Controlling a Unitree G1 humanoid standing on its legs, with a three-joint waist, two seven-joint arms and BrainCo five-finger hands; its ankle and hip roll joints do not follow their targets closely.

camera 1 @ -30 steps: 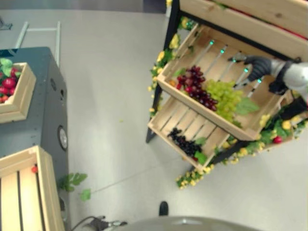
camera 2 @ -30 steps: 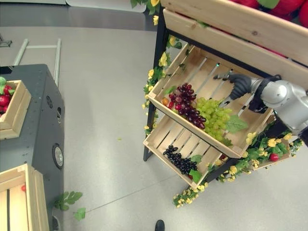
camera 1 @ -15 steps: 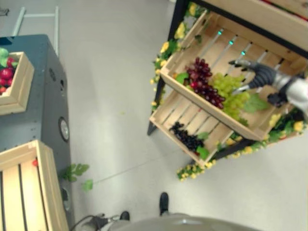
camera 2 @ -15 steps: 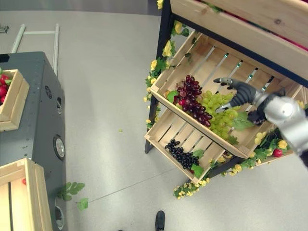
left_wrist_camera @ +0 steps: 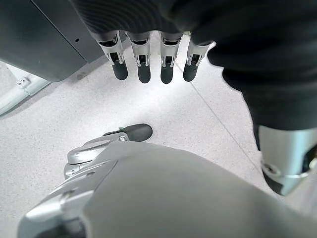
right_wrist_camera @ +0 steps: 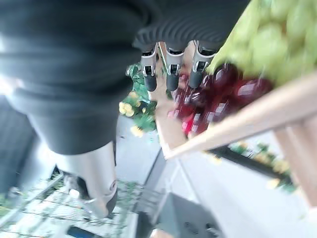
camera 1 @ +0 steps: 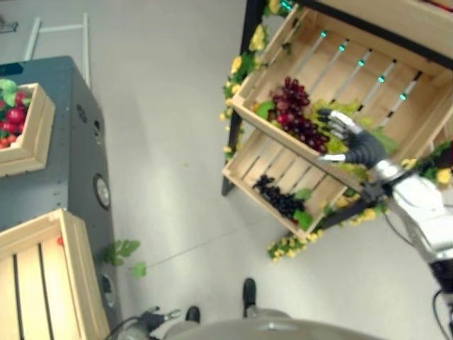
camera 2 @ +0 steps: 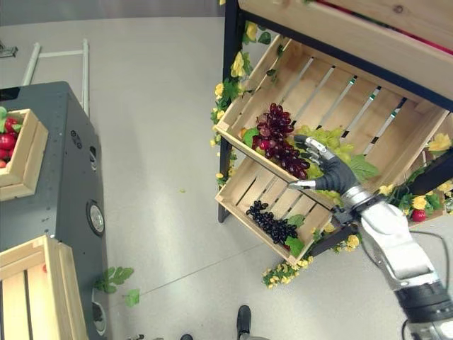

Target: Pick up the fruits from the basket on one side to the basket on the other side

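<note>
Reaching over the near rim of the upper crate [camera 2: 237, 117] on the right, the right hand [camera 2: 331, 172] has its fingers [camera 2: 310, 145] spread straight and its thumb out, above the green grapes [camera 2: 338, 143] and just right of the red grapes [camera 2: 277, 140], gripping nothing. Black grapes [camera 2: 270, 225] lie in the lower crate [camera 2: 233, 200]. At far left sits a crate of red fruit [camera 1: 10, 119]. The left hand [left_wrist_camera: 148, 64] hangs with straight fingers above the floor.

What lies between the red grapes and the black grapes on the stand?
In the right eye view, the wooden front rail of the upper crate and bare slats of the lower crate separate the red grapes from the black grapes.
</note>
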